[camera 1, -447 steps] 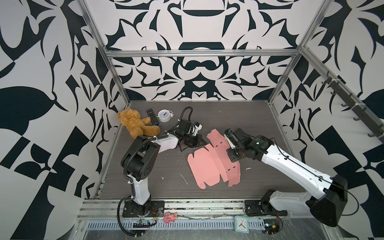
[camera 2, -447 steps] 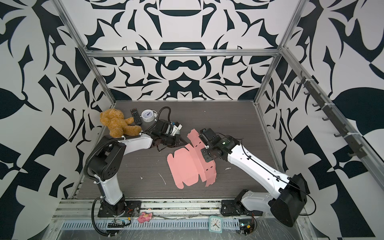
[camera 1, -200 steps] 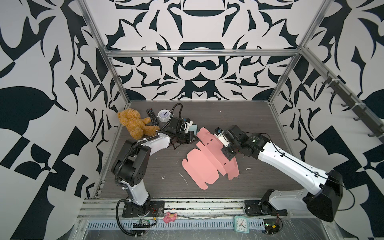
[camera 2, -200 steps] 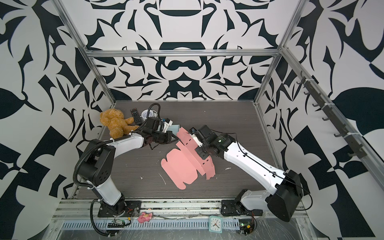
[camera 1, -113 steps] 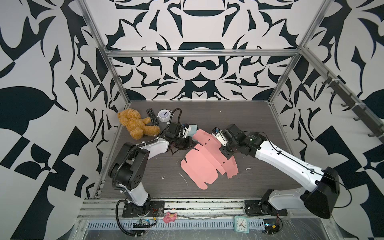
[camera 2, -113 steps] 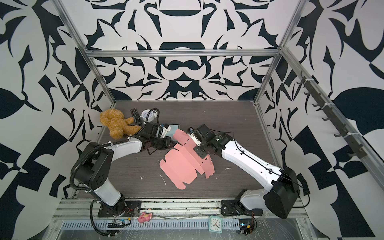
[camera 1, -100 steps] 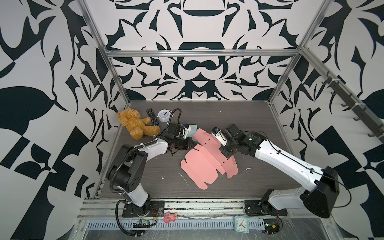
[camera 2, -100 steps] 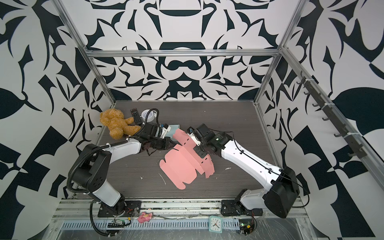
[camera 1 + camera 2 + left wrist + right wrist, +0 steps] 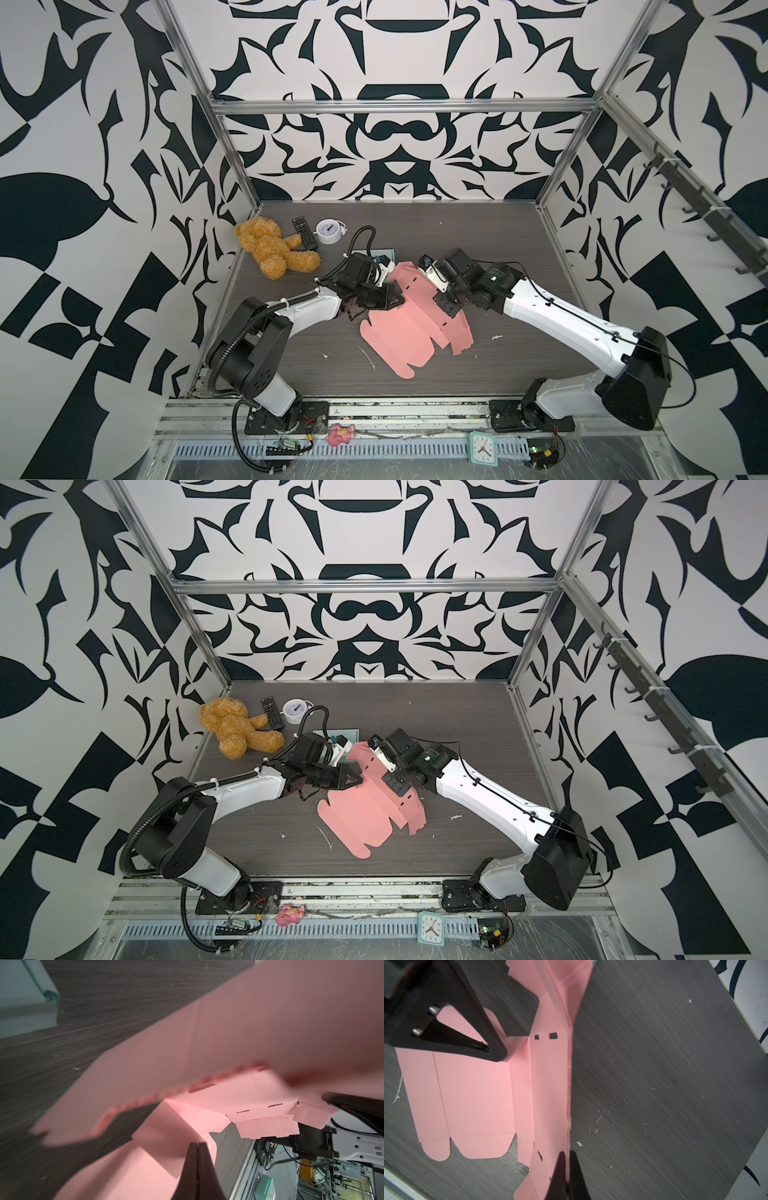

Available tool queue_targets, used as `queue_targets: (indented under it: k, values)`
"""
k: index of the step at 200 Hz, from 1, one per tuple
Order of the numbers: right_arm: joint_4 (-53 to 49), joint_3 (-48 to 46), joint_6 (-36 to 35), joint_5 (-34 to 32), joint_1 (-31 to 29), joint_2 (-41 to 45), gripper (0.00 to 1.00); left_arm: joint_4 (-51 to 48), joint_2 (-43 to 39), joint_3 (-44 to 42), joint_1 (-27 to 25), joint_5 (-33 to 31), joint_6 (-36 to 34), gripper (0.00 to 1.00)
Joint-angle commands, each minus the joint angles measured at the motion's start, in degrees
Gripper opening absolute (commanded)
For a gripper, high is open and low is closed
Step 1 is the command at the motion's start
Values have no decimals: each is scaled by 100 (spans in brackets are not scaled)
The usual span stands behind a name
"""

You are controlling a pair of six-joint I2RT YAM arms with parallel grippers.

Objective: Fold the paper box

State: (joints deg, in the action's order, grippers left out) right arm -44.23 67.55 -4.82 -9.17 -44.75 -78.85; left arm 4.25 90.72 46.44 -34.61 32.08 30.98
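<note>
The paper box point(image 9: 411, 332) lies on the counter point(image 9: 498, 249), its far panel point(image 9: 411, 280) raised. Our right tool point(image 9: 566, 1157) pinches that panel. Our left tool point(image 9: 198, 1145), closed, touches a raised flap. We should swing slowly and press firmly.

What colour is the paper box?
The paper box is plain pink; the right wrist view shows it best.

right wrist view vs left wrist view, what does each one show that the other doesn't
Only the right wrist view shows the rounded flaps, the left arm's shut jaws seen from outside, and a strip of wall. Only the left wrist view shows a pale teal slab on the table and the right arm. Both show the pink box partly raised, the dark table, and that camera's own jaws shut.
</note>
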Motion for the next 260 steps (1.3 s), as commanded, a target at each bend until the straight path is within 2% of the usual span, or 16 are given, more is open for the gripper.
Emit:
queue_targets:
  k: [1,20,24,42,103,145,205,260]
  values:
    - [195,193,-72,-130,-84,78,0,229,173,-106,-28,-51,110,2]
    - [180,162,-115,-131,-135,76,0,295,242,-126,-30,-74,145,2]
    - [170,158,-123,-338,-147,68,0,289,245,-126,-28,-78,153,2]
    - [93,149,-176,-499,-204,32,0,264,147,-165,-28,-95,154,2]
    - [0,-55,-455,-805,-250,69,0,-511,-1003,-501,29,-339,-65,7]
    - [103,-211,-668,-766,-382,138,0,-957,-1550,-330,79,-565,-99,8]
    - [145,-312,-731,-1082,-685,133,0,-1359,-1343,590,93,-842,-89,7]
    - [149,-330,-804,-1337,-858,153,0,-1435,-1075,1028,88,-905,-97,7]
